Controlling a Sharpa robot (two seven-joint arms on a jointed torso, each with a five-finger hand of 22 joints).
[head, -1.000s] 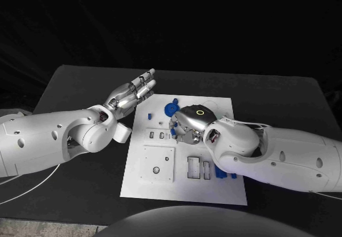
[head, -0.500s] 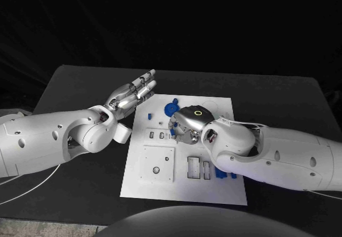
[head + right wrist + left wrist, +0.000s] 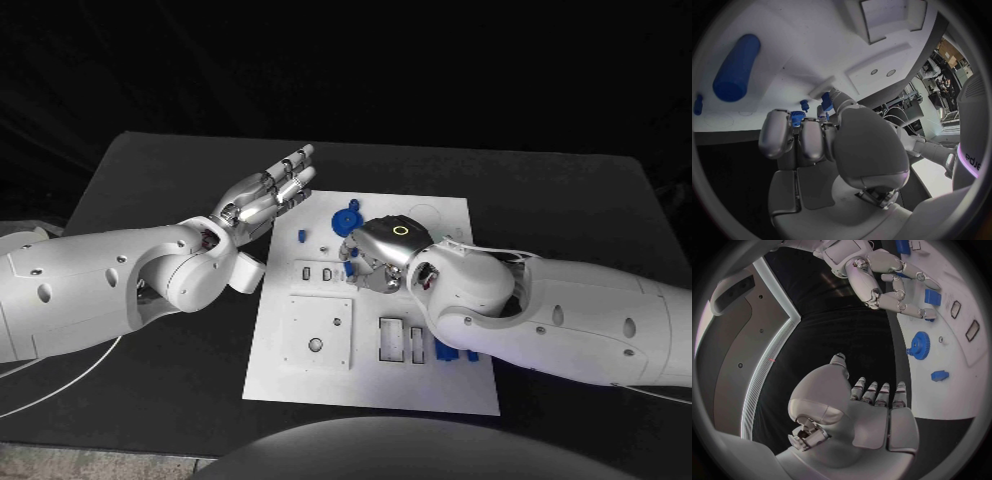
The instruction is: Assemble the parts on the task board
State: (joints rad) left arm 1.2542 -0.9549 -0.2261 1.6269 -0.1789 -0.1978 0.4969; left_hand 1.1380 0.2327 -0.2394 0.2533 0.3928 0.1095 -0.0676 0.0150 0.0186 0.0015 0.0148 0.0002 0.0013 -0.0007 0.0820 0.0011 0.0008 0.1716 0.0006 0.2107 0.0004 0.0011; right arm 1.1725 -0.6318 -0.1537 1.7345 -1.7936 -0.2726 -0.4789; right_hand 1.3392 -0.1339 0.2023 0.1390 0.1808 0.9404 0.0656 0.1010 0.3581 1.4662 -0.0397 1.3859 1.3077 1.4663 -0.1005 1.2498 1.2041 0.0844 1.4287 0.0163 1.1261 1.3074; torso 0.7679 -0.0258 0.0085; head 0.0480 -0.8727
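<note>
Pinching a small blue part (image 3: pixel 797 118) over the task board (image 3: pixel 447 385), your right hand (image 3: pixel 378 262) grips; your left hand (image 3: pixel 270 190) hovers released beside it.

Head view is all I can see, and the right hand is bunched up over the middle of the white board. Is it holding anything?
Observer: Yes. The right wrist view shows the right hand pinching a small blue part at its fingertips, close above the task board.
Operator: Anything else near it that I'm missing?
Observer: A blue cylinder lies flat on the board, apart from the fingers.
Operator: And the left hand, raised at the board's far corner?
Observer: The left wrist view shows the left hand holding nothing, its fingers straight.
</note>
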